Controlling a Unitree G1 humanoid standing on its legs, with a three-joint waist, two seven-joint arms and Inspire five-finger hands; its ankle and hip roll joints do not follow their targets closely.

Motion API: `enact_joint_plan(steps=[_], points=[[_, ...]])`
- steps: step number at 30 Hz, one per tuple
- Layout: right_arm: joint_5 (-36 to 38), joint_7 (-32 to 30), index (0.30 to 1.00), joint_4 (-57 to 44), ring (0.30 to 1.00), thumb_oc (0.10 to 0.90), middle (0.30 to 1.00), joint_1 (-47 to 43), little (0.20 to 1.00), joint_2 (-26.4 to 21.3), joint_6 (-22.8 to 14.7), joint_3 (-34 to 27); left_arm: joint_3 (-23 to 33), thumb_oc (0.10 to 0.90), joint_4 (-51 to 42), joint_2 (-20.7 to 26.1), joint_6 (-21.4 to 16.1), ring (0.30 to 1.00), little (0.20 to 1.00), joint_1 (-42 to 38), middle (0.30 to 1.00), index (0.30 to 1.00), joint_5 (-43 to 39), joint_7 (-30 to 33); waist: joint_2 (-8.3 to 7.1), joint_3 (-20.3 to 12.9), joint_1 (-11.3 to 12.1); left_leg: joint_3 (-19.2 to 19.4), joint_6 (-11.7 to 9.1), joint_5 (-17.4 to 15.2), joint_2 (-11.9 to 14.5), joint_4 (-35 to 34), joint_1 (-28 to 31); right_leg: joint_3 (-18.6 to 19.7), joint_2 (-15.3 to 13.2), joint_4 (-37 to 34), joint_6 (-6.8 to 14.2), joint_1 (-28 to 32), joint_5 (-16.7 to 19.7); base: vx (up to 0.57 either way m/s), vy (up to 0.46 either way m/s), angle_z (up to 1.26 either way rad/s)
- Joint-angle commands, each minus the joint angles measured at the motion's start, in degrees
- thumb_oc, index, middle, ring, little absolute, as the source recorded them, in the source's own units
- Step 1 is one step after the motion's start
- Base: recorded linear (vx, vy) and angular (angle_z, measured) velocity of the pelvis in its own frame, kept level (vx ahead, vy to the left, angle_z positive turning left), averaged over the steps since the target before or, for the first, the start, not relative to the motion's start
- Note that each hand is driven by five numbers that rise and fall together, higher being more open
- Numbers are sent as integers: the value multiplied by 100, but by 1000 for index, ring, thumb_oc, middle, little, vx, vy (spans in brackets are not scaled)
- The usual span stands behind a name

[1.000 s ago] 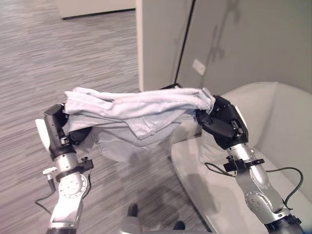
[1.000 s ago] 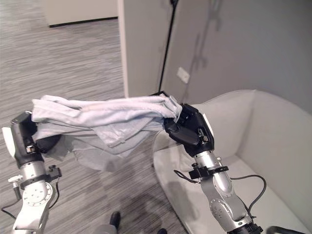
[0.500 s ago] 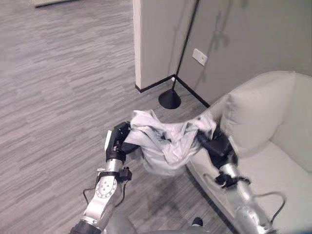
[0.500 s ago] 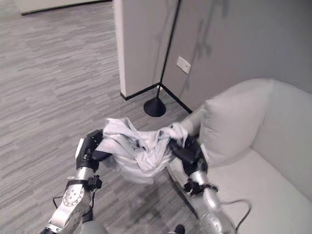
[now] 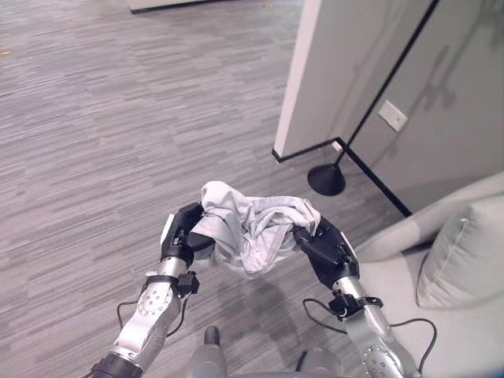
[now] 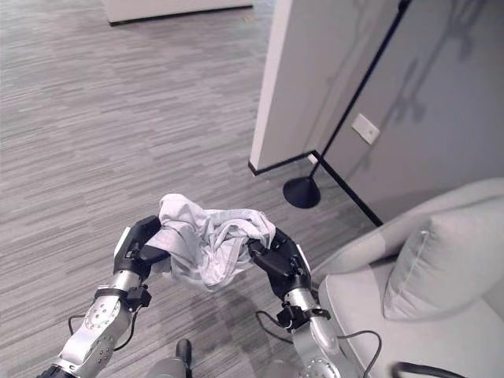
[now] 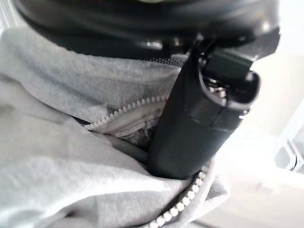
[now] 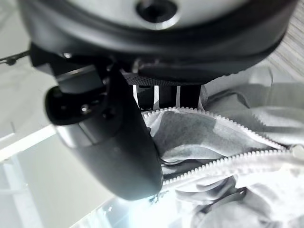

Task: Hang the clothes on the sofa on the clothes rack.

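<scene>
A light grey zip-up garment hangs bunched between my two hands above the floor. My left hand is shut on its left end, and its thumb presses into the cloth beside the zipper. My right hand is shut on the right end, its thumb clamped over the zipper edge. The pale sofa stands at the right, with a cushion on it.
A white wall corner rises behind the garment. A black pole slants down to a round black base on the floor beside it. Grey striped carpet stretches to the left and far side.
The camera has swung left, so the sofa sits farther right. Both hands came closer together with the garment, which went from stretched wide to bunched up.
</scene>
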Motion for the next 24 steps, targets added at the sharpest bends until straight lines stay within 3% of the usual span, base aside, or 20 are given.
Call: enact_joint_plan(steps=[1,2,5,6,8,9,10,11,12,13,15,16,17,18,19,22,23,24], points=[[278,209,300,-498,300,400,300,-354,300,76,-564,-425,-90,400,-771,-87,-332,300,300,-178,300,300,181,-423,-349,-368,-329,-76,13,-317,-1225,-787,1058,-350,160,-1597,283,-237,1499,366,63,76],[242,210,300,-493,300,400,300,-277,300,149,-574,-570,-113,400,-725,-149,-242,300,300,-205,300,300,223,-501,-436,-485,-448,-147,0,-602,-1433,-823,1348,-1169,205,-2284,415,-285,1753,372,62,88],[247,212,300,-497,300,400,300,-238,300,158,-588,-617,-122,400,-722,-172,-220,300,300,-160,300,300,249,-548,-346,-549,-461,-176,-31,-818,-1361,-823,1553,-1310,325,-2416,458,-218,1681,403,48,77],[251,210,300,-533,300,400,300,-137,300,173,-600,-738,-169,400,-697,-239,-193,300,300,-78,300,300,237,-638,-327,-641,-526,-203,-10,-967,-1457,-823,1842,-1575,230,-2557,279,-71,1640,478,47,7],[214,215,300,-504,300,400,300,-20,300,193,-627,-812,-217,400,-646,-334,-172,300,300,70,300,300,164,-730,-119,-832,-509,-193,-82,-1198,-1340,-823,2116,-1562,382,-2502,77,195,1310,591,59,22],[221,205,300,-476,300,400,300,-15,300,215,-621,-799,-233,400,-641,-368,-176,300,300,117,300,300,110,-731,-19,-882,-528,-177,-97,-1153,-1302,-795,2167,-1598,396,-2372,-16,243,1199,542,79,56],[230,181,300,-432,300,400,300,-17,300,204,-636,-812,-262,400,-636,-385,-186,300,300,137,300,300,20,-714,187,-963,-572,-104,-217,-915,-1206,-643,2160,-1688,463,-2220,-147,330,992,370,58,34],[231,182,300,-431,300,400,300,-16,300,198,-638,-813,-264,400,-635,-390,-187,300,300,137,300,300,19,-714,196,-969,-574,-106,-222,-917,-1200,-644,2156,-1692,465,-2209,-150,323,980,480,38,2],[210,190,300,-353,300,400,300,-47,300,203,-645,-850,-290,400,-541,-374,-199,300,300,41,300,300,48,-692,362,-1034,-623,-35,-517,-366,-1084,-207,2068,-1724,551,-2158,-223,441,888,251,1,-15],[210,191,300,-350,300,400,300,-52,300,200,-646,-852,-291,400,-535,-379,-202,300,300,35,300,300,48,-692,365,-1035,-627,-40,-526,-367,-1080,-200,2060,-1728,553,-2161,-225,440,887,328,6,-5],[161,165,300,-270,300,400,300,-115,300,140,-670,-896,-257,400,-549,-329,-246,300,300,-36,300,300,71,-654,404,-1039,-630,229,-1061,246,-904,500,1787,-1820,558,-2259,-247,669,881,198,-1,-4],[122,152,300,-253,300,400,300,-165,300,98,-691,-933,-221,400,-554,-305,-260,300,300,-78,300,300,86,-652,369,-1040,-640,513,-1295,570,-727,1020,1615,-1866,530,-2307,-295,802,849,342,-64,-20],[58,153,300,-267,300,400,300,-260,300,18,-730,-918,-141,400,-598,-251,-308,300,300,-91,300,300,85,-683,201,-1017,-573,1076,-1502,992,-301,2267,1151,-1826,490,-2475,-448,1078,727,265,-65,-13],[57,152,300,-264,300,400,300,-266,300,24,-731,-915,-138,400,-601,-244,-307,300,300,-92,300,300,84,-684,207,-1017,-560,1084,-1506,958,-274,2341,1112,-1816,515,-2488,-464,1069,730,315,-115,-9],[-6,110,300,-225,300,400,300,-309,300,-18,-748,-897,-88,400,-613,-219,-312,300,300,-54,300,300,79,-677,83,-1003,-481,1279,-1499,1129,-118,2881,886,-1768,482,-2624,-520,1252,690,251,-110,-18],[-155,-5,300,-319,300,400,300,-339,300,-88,-712,-843,-15,400,-626,-196,-227,300,300,28,300,300,-20,-658,-335,-887,-273,1840,-1229,933,781,3686,153,-1528,297,-2798,-488,1642,612,366,-80,-42],[-182,8,300,-395,300,400,300,-322,300,-107,-697,-854,24,400,-633,-190,-196,300,300,70,300,300,-41,-675,-402,-856,-210,1898,-1128,734,985,3561,-56,-1374,261,-2798,-430,1714,606,290,131,-51],[-243,21,300,-471,300,400,300,-308,300,-129,-681,-847,43,400,-645,-181,-174,300,300,106,300,300,-46,-672,-459,-836,-147,1861,-994,540,984,3218,-236,-1196,205,-2798,-348,1766,592,245,226,-56]])
